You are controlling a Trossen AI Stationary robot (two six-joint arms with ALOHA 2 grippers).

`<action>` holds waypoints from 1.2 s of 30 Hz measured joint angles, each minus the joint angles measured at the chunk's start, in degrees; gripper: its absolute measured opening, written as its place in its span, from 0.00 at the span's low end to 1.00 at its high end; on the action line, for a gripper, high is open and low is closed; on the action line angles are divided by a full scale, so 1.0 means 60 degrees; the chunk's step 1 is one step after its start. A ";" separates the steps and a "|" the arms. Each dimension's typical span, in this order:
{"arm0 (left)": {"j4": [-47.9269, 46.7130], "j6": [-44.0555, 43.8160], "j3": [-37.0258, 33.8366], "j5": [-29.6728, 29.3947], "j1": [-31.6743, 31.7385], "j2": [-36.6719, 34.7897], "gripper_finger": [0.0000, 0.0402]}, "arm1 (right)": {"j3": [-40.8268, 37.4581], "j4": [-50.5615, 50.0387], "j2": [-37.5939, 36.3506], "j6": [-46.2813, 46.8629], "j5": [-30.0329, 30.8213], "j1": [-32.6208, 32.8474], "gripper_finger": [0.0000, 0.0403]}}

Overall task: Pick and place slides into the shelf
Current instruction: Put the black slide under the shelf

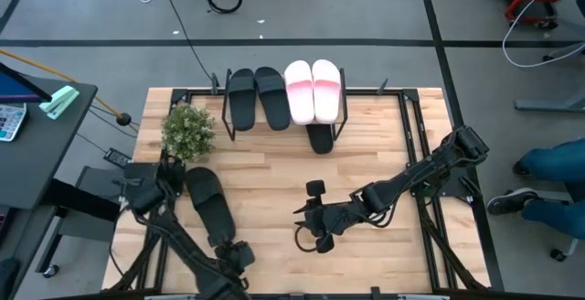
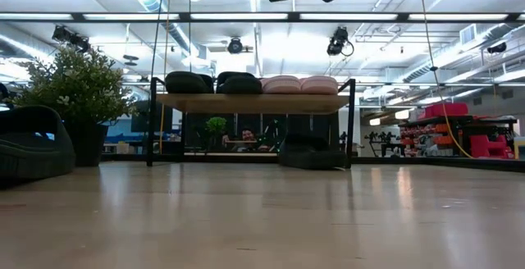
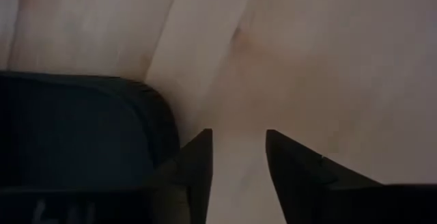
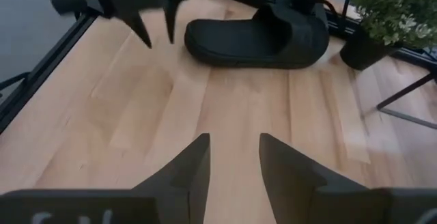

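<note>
On the shelf: we counted four slides up on the shelf [image 1: 225, 108] top board, two black slides [image 1: 257, 97] side by side and the pink-and-white pair [image 1: 313, 90] just beside them.
Under the shelf: a fifth black slide [image 1: 320, 138] lay on the worktop [image 1: 384, 167] below the pink pair, its end poking out from under the board; in the low view it sat between the legs.
Left to do: one loose black slide [image 1: 210, 204] lay on the worktop near the potted plant [image 1: 188, 129], well apart from the shelf. We judged the task mostly done, with this one to go.
Left hand: the left hand [image 1: 239, 254] sat low at the near end of the loose slide, just beside it. Its wrist view showed the fingers a narrow gap apart, holding nothing, over bare wood with the slide's edge next to one finger.
Right hand: the right hand [image 1: 313, 234] hung over the middle of the worktop, arm stretched in from the right, pointed toward the loose slide. Its fingers stood slightly apart and empty.
Next call: we reckoned the left hand was best placed for the pick.
</note>
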 joint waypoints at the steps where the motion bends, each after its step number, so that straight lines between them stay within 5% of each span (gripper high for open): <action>1: -0.0083 0.0017 0.0001 0.0072 0.0081 0.0167 0.37 | 0.0000 -0.0007 0.0000 0.0019 0.0001 0.0000 0.33; 8: -0.0978 0.0028 -0.0002 0.1115 0.0433 0.0591 0.41 | 0.0000 -0.0051 0.0000 -0.0008 -0.0003 0.0000 0.33; 20: -0.2348 0.0035 0.0756 0.1209 0.0424 0.0507 0.35 | 0.0000 -0.0112 0.0000 -0.0021 0.0001 -0.0029 0.33; 32: -0.1692 0.0292 -0.0545 0.1197 0.0426 0.0500 0.44 | 0.0000 -0.0179 0.0000 0.0059 0.0001 -0.0029 0.33; 36: -0.1635 0.0279 -0.0843 0.1977 0.0449 0.0500 0.45 | 0.0000 -0.0185 0.0000 0.0066 0.0001 -0.0022 0.33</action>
